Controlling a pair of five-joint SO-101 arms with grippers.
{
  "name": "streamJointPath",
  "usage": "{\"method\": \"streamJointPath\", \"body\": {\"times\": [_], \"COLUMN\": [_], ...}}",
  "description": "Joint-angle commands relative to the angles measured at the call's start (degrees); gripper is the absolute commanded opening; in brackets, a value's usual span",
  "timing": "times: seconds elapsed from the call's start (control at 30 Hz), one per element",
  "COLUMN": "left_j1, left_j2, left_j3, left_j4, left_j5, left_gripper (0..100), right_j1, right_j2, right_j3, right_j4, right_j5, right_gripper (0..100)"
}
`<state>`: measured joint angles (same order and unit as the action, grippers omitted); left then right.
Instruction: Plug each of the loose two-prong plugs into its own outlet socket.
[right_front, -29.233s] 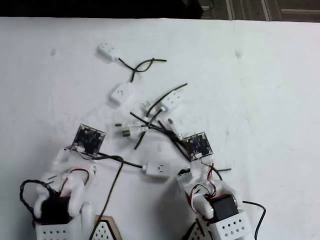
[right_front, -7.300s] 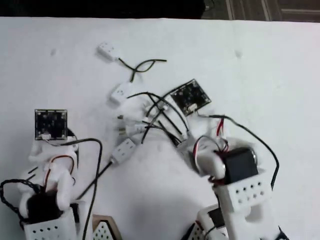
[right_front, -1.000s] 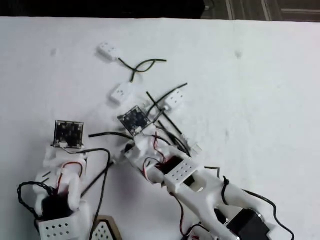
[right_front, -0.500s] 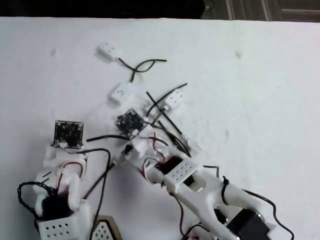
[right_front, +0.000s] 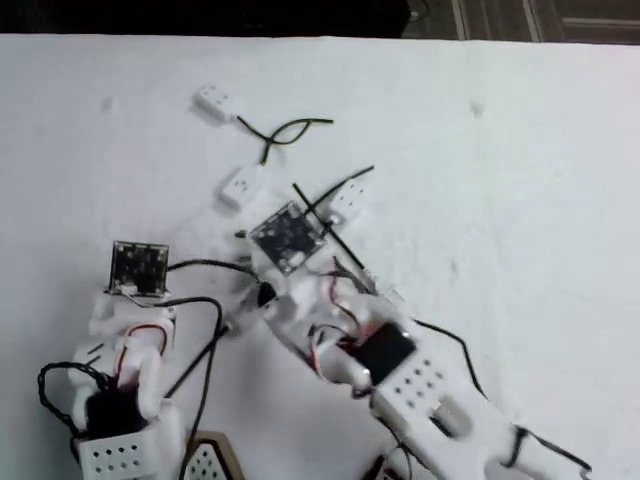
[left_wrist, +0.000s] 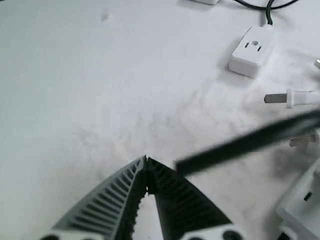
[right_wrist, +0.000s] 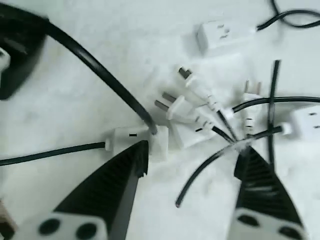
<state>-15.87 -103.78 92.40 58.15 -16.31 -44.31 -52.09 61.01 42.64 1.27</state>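
My right gripper (right_wrist: 192, 159) is open and hangs low over a tangle of white two-prong plugs (right_wrist: 172, 107) with black cords. A white outlet block (right_wrist: 134, 141) with its cord lies by one fingertip (right_wrist: 136, 152), and the other fingertip (right_wrist: 250, 159) is beside a cord. More outlets (right_wrist: 220, 32) lie farther off. My left gripper (left_wrist: 146, 161) is shut on nothing, just above bare table. An outlet (left_wrist: 252, 47) and a loose plug (left_wrist: 295, 97) lie ahead of it. In the high view the right arm (right_front: 380, 355) stretches diagonally over the pile, with three outlets (right_front: 243, 185) beyond.
A thick black cable (right_wrist: 95, 67) crosses the right wrist view toward the outlet block. The left arm (right_front: 130, 330) stands at the near left with its own cables. The white table (right_front: 520, 200) is bare to the right and far left. A small wooden piece (right_front: 205, 455) sits at the front edge.
The right arm has swung and stretched farther out over the plug pile, its wrist shifting slightly right and away. The left arm has kept still.
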Motion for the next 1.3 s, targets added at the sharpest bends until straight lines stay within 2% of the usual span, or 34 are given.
{"method": "streamJointPath", "body": {"times": [0.0, 0.1, 0.17, 0.23, 0.4, 0.47, 0.73, 0.87, 1.03, 1.27], "left_j1": [3.74, 6.46, 7.96, 9.54, 12.79, 13.76, 24.4, 27.47, 27.56, 27.56], "left_j2": [-0.31, -0.31, -0.31, -0.31, -0.13, -0.13, -0.04, 0.84, 11.56, 36.44], "left_j3": [0.97, 1.49, 1.49, 1.32, 1.05, 0.88, -7.47, -6.51, -8.26, -21.36], "left_j4": [-2.2, -1.85, -1.67, -1.67, -1.32, -0.18, 13.71, 14.15, 9.49, 8.35], "left_j5": [-0.97, -6.33, -8.18, -8.18, -8.09, -8.09, -8.44, -8.44, -8.53, -8.53], "left_gripper": [2, 2, 2, 3, 19, 23, 24, 24, 24, 24], "right_j1": [5.58, 11.82, 14.9, 16.22, 17.36, 18.33, 20.79, 20.88, 20.88, 20.88], "right_j2": [-5.14, -3.91, -1.98, 0.31, 6.9, 9.19, 13.76, 13.67, 13.85, 13.85], "right_j3": [-2.29, -2.2, -1.32, 0.0, 2.37, 2.37, 2.29, 2.29, 2.2, 2.37], "right_j4": [4.0, 4.44, 4.26, 2.51, -4.0, -5.23, -8.04, -8.04, -8.04, -8.04], "right_j5": [-0.62, -0.62, -0.97, -4.4, -5.63, -5.71, -5.45, -5.45, -5.63, -5.63], "right_gripper": [16.6, 0.3, 5.0, 3.7, 1.9, 1.9, 1.9, 1.9, 1.9, 1.9]}}
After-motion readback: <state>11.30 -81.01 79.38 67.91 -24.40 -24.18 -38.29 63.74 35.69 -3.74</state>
